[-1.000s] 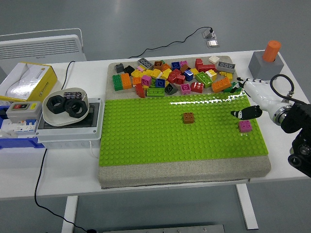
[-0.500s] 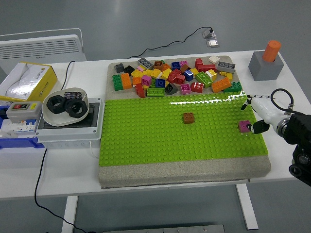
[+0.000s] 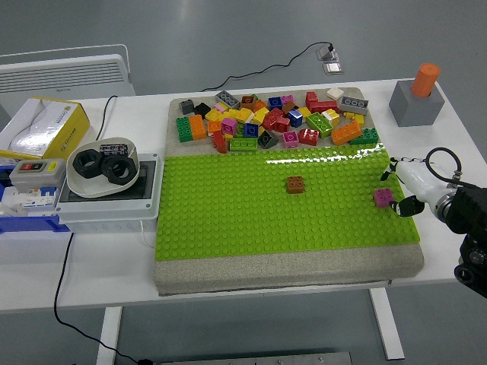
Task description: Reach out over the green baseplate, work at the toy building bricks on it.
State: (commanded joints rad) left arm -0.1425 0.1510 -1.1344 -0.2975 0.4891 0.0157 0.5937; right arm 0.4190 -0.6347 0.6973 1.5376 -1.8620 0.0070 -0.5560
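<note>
The green baseplate (image 3: 228,220) lies on a grey pad in the middle of the table. A brown brick (image 3: 295,184) stands on it right of centre, and a pink brick (image 3: 383,198) stands near its right edge. A loose pile of coloured bricks (image 3: 274,122) covers the pad behind the plate. My right hand (image 3: 401,192), white with black fingertips, sits at the plate's right edge just right of the pink brick. Its fingers are relaxed and hold nothing; one fingertip (image 3: 402,206) is beside the brick. The left arm is out of view.
A grey block with an orange cylinder (image 3: 417,95) stands at the back right. Left of the pad are a white bowl of black nuts (image 3: 103,166) on a grey box (image 3: 106,204), and a yellow-white carton (image 3: 42,125). A cable (image 3: 65,266) hangs over the near edge.
My right hand has come down and a little to the right and nearer the table's front, at the plate's right edge. The pink brick stays where it was.
</note>
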